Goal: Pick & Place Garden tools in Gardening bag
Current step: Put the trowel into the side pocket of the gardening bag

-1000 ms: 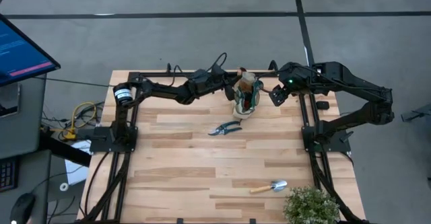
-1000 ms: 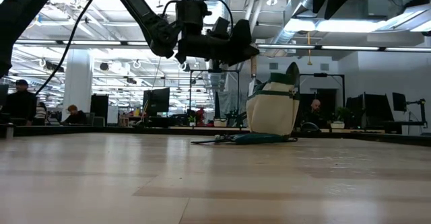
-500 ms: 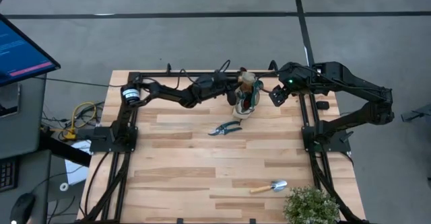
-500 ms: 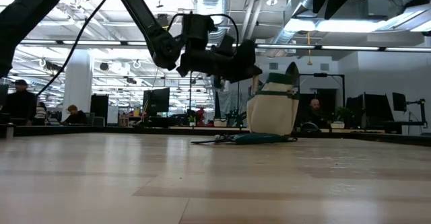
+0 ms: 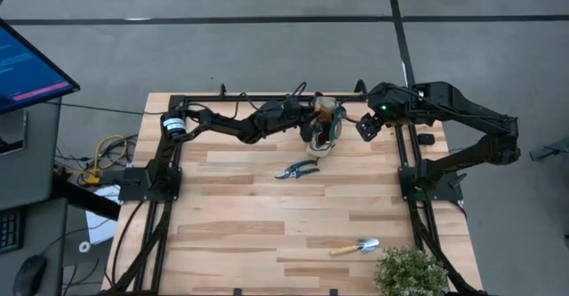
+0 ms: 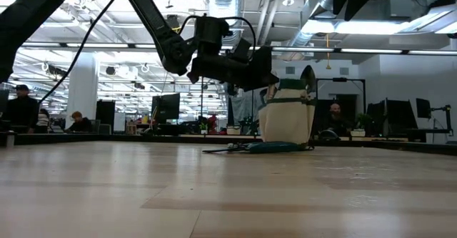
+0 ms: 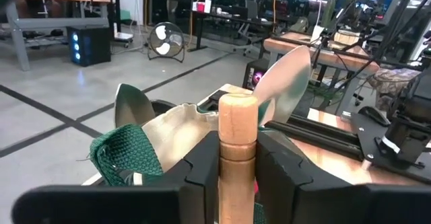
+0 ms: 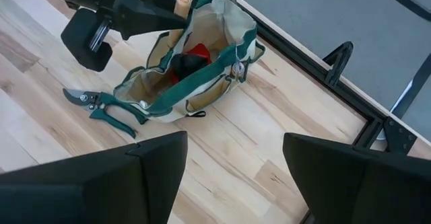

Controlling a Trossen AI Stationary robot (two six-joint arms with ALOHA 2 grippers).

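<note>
Pale wooden planks make up the table (image 5: pixel 267 216), and near its far edge stands the gardening bag (image 5: pixel 324 129), a red glove (image 8: pixel 196 54) already down inside it. At the bag's mouth the left gripper (image 7: pixel 237 158) is clenched on the wooden handle (image 7: pixel 236 133) of a hand tool, its working end hidden down in the bag, so this piece seems partly in but not released. The right gripper (image 8: pixel 232 160) hovers just beside the bag, fingers spread and empty. Two things are left: the teal pruning shears (image 5: pixel 297 170) lying just in front of the bag, and a trowel (image 5: pixel 356 246) well apart near the potted plant (image 5: pixel 411 273).
</note>
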